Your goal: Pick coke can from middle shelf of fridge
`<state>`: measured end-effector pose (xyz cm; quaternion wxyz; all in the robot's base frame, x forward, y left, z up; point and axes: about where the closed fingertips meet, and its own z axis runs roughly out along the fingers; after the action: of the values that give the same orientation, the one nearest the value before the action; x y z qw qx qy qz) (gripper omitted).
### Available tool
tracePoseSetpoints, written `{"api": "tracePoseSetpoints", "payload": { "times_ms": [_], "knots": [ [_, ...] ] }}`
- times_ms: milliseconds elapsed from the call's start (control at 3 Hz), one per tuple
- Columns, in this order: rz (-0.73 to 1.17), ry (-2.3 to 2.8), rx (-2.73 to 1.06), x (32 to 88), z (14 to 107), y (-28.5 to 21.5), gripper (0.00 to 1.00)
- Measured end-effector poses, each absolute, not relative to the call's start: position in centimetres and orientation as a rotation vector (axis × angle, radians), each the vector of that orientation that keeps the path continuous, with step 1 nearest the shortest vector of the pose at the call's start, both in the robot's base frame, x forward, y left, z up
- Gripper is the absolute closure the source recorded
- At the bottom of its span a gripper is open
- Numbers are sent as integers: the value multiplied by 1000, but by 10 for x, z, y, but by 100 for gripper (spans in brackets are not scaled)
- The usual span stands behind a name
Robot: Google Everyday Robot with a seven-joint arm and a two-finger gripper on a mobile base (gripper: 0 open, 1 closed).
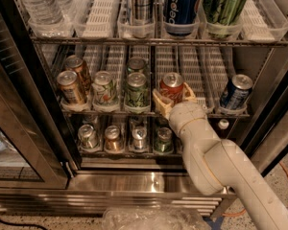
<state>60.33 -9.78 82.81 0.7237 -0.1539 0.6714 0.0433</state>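
Observation:
The fridge [149, 178] stands open, its glass door [19, 128] swung to the left. The coke can [172, 86], red with a silver top, stands in a white lane tray on the middle shelf [201, 66], right of centre. My gripper [173, 97] reaches in from the lower right. Its tan fingers [158, 100] sit on either side of the can's lower body and are closing on it. The can still rests on the shelf.
On the middle shelf, two orange cans [71, 86], a pale can [103, 87] and green cans [136, 89] stand left of the coke can, and a blue can [236, 91] stands to the right. Tall cans [181, 4] and water bottles [38, 4] fill the rack above. Small cans [113, 138] stand below.

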Motion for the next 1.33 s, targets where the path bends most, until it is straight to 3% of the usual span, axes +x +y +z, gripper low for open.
{"api": "tracePoseSetpoints", "payload": {
  "times_ms": [333,667,1333],
  "knots": [
    [95,1482,-340,603,828,-98,95],
    [83,1474,-357,599,834,-99,100],
    [82,1389,-427,578,881,-118,100]
  ]
}}
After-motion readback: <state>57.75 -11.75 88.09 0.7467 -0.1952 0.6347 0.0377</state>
